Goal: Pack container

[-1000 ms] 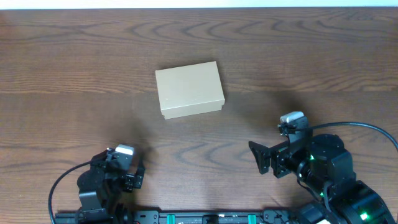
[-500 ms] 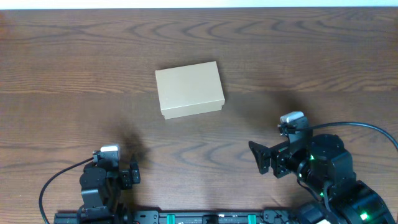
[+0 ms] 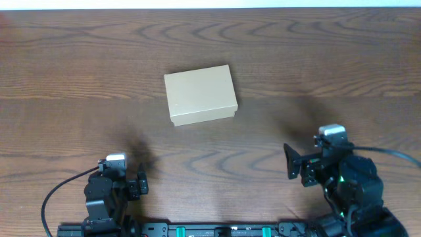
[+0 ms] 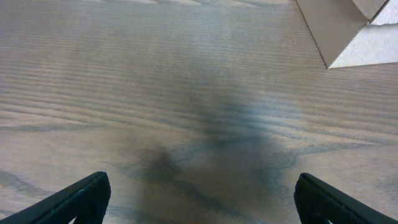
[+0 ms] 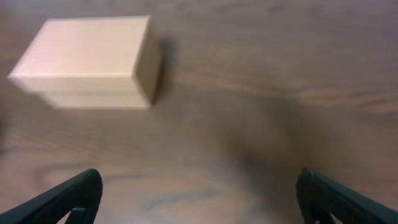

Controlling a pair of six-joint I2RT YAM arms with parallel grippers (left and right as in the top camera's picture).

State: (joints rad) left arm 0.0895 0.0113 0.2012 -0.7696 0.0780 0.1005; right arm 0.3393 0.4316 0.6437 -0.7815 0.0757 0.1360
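Box (image 3: 200, 95): lies shut on the table (image 3: 329, 59), lid flat, and nothing touches it.
Left gripper (image 4: 199, 205): jaws spread wide with only bare wood between them. Only the two dark fingertips (image 4: 81, 198) show, cut off by the lower corners of the wrist view.
Box from left gripper: ahead and to the right, well apart. Its wrist view catches only one corner (image 4: 336, 31), cropped by the top and right edges.
Right gripper (image 5: 202, 202): jaws also wide and holding nothing. The tips (image 5: 71, 200) are again clipped at the bottom corners.
Box from right gripper: ahead and to the left, well apart. It is whole in the frame (image 5: 87, 59) but blurred, so the lid seam is hard to trace.
Overhead: both arms sit at the near edge. The left gripper (image 3: 135, 187) is mostly hidden under its own wrist, and the right gripper (image 3: 293, 170) shows as a single dark finger seen side-on.
Shadow: a soft dark patch (image 4: 236, 137) lies on the wood ahead of the left gripper.
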